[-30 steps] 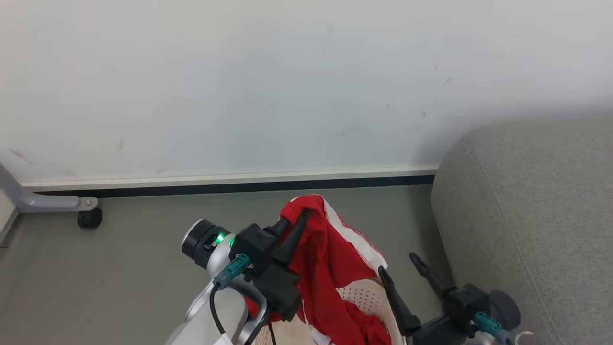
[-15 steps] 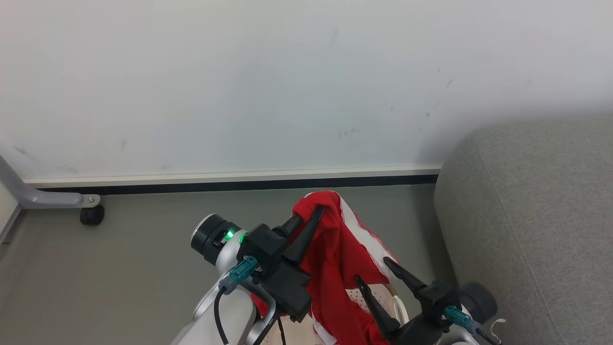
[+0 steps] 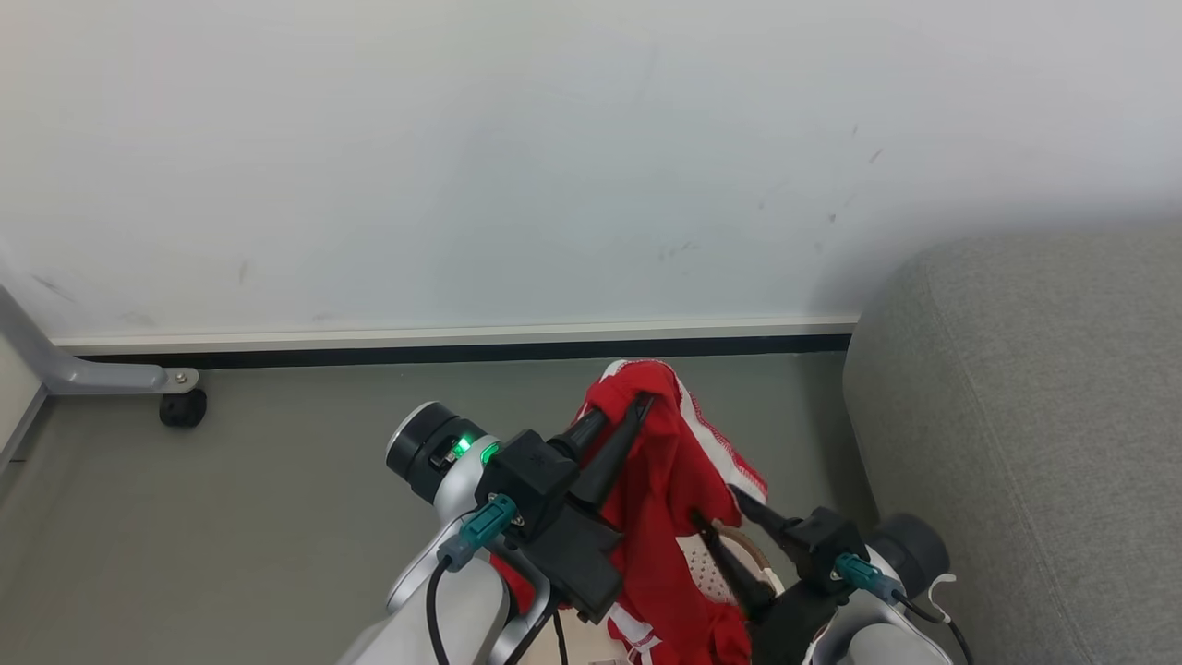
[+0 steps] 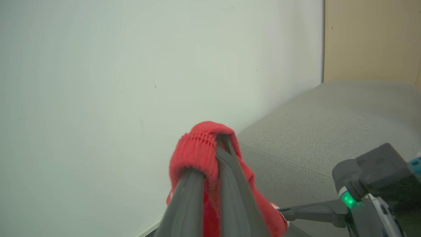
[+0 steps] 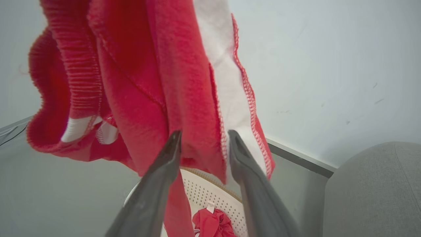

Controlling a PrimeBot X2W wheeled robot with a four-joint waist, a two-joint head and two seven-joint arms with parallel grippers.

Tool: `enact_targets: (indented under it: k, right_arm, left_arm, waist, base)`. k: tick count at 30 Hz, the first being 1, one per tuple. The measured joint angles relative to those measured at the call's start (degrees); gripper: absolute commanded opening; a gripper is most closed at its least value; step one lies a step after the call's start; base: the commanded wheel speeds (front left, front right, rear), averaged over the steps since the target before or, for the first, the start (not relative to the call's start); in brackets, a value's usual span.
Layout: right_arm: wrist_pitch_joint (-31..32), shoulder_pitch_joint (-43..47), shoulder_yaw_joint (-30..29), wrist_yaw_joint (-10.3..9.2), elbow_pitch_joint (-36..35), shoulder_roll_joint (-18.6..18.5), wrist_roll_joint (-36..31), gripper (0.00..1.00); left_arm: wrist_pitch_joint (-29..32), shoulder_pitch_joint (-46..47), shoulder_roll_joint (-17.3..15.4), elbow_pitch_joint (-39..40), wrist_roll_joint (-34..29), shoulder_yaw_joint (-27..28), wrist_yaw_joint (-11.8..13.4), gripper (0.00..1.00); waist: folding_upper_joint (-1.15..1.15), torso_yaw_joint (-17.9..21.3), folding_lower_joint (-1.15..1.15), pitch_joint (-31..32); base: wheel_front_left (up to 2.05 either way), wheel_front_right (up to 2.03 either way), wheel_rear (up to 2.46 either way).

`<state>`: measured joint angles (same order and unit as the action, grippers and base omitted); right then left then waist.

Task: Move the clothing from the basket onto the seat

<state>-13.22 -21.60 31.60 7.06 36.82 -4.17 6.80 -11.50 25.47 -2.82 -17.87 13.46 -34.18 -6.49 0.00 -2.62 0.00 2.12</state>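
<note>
Holds soft bright red garment with white band (image 3: 665,471) clamped in left pincer (image 3: 637,406), lifted above cream-white perforated plastic basket (image 5: 210,192). Holds right pincer (image 5: 204,133) parted, astride hanging fabric's lower edge. Leaves second red bundle (image 5: 212,223) on basket floor. Stands beside large grey fabric sofa (image 3: 1034,416), at right.

Two hands (image 3: 637,405) (image 3: 718,508), two red garments (image 3: 665,462) (image 5: 212,224), one basket (image 5: 210,194), one seat (image 3: 1016,416).

My left pincer (image 3: 637,404) and right pincer (image 3: 716,508) wear long, dark, tapered fingers (image 3: 600,457) on black housings (image 3: 536,476). I see silver-grey forearms (image 3: 462,605), teal plugs (image 3: 487,525) feeding black cables (image 3: 431,605), and a green light (image 3: 462,447).
</note>
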Motion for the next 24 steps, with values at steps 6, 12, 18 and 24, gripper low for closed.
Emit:
enact_targets:
  k: [6,12,18,24]
  right_arm:
    - [-0.3,-1.5,0.9,0.01,1.3,0.2,0.3,0.00]
    - [-0.5,-1.5,1.2,0.01,1.7,0.3,1.4,0.00]
    - [-1.0,-1.3,0.0,0.01,-0.1,0.3,3.5,0.00]
    - [-1.1,-1.1,-2.5,0.01,-3.3,-0.9,4.3,0.00]
  left_arm:
    - [0.6,0.0,0.0,0.8,0.0,0.0,0.0,0.00]
    - [1.1,-0.3,-0.3,1.0,0.4,0.4,0.5,0.00]
    - [1.7,-2.9,-1.0,0.6,1.4,1.9,1.3,0.76]
    - [1.3,-5.5,-1.2,0.3,3.6,3.1,2.0,1.00]
  waist:
    - [0.00,-0.1,0.00,-0.1]
    - [0.00,0.1,0.00,-0.2]
    - [0.00,1.0,0.00,-0.1]
    - [0.00,2.3,0.00,0.2]
  base:
    - [0.00,0.00,0.00]
    - [0.00,0.00,0.00]
    - [0.00,0.00,0.00]
    - [0.00,0.00,0.00]
